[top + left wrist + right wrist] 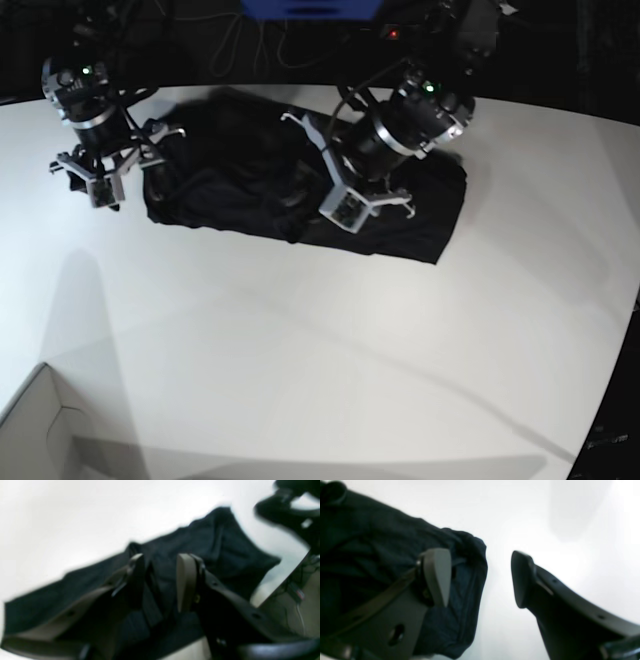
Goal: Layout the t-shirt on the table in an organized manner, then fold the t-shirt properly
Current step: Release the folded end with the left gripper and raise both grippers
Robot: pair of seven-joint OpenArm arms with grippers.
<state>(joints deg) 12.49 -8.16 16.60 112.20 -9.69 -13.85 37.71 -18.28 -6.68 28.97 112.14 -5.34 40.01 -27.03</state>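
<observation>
The table was mostly bare, and the t-shirt lay near its far edge as a long, rumpled band, not yet spread. The laying-out step seemed in hand. The left gripper hovered over the middle of the cloth, jaws apart with wrinkled fabric between them. The right gripper stood open at the shirt's end, nearest the far left corner. Next, probably, each needed an edge to pull flat.
</observation>
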